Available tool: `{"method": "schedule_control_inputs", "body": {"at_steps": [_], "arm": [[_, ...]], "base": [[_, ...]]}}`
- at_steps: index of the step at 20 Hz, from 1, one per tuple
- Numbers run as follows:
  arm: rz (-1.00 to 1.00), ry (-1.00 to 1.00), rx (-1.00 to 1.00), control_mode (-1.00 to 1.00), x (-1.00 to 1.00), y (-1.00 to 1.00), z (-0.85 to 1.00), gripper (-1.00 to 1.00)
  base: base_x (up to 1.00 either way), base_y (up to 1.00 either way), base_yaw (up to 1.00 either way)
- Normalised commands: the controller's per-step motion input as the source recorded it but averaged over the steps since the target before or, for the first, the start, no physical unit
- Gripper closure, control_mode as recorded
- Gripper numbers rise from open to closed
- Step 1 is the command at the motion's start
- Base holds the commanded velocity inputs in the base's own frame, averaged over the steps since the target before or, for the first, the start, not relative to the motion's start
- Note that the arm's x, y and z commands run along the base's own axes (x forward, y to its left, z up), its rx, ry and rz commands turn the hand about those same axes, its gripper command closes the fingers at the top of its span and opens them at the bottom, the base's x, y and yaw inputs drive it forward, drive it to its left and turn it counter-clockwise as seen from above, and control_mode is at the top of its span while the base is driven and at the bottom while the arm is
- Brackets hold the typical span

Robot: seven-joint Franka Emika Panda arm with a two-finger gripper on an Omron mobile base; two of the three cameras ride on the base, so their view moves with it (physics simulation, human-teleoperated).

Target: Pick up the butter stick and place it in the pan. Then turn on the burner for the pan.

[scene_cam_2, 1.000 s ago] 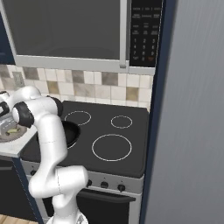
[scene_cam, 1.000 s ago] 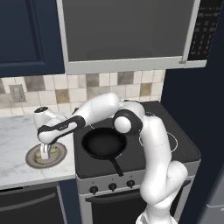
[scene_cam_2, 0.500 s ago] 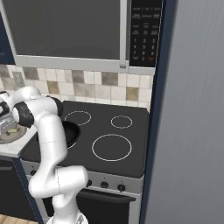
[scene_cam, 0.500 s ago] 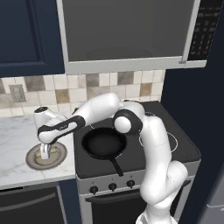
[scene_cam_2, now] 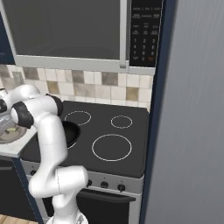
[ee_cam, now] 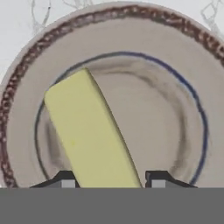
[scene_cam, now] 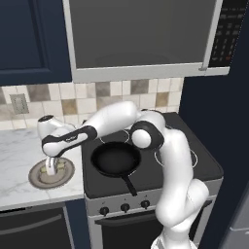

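Marble-topped table point(scene_cam: 19, 160) beside a black glass stove point(scene_cam: 194, 163), under a microwave point(scene_cam: 141, 36) and a tiled backsplash point(scene_cam: 102, 95): the white arm reaches left from the stove front and hangs its tool point(scene_cam: 51, 169) over a round grey-brown plate point(scene_cam: 36, 176) that sits near the table's front edge

Seen from the hand camera, the butter stick point(ee_cam: 89, 135) is a pale yellow rectangular bar with squared corners and a smooth, flat top; it shows slantwise against the plate point(ee_cam: 183, 65), its far end toward the upper left, its near end running down between the two dark fingertips point(ee_cam: 65, 178). The fingertips stand one on each side of the bar, close beside it; whether they already press it cannot be told, so the tool counts as neither clearly clenched nor clearly released

The plate's speckled brown rim and thin blue inner ring circle the bar with bare plate on every side, most of it to the right. The pan point(scene_cam: 115, 159), round and black with a shallow rim, sits on the stove's front left burner just beside the table edge, its straight handle pointing toward the front knobs point(scene_cam: 125, 207). From the right base camera the pan point(scene_cam_2: 71, 132) is partly hidden behind the arm, and the burner rings point(scene_cam_2: 112, 146) to its right lie bare
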Motion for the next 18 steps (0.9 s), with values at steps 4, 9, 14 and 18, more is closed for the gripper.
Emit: {"method": "schedule_control_inputs", "body": {"at_steps": [4, 9, 14, 18], "arm": [[-0.17, -0.04, 0.0, -1.0, -0.68, -0.48, 0.37, 1.0], [-0.19, 0.0, 0.0, -1.0, -0.66, -0.64, 0.26, 1.0], [-0.22, 0.0, 0.03, -1.0, -0.49, -0.81, 0.35, 1.0], [-0.24, 0.0, 0.02, -1.0, -0.26, -0.78, 0.44, 1.0]], "base": [[0.0, 0.0, 0.0], [0.0, 0.0, 0.0], [0.0, 0.0, 0.0], [0.0, 0.0, 0.0]]}}
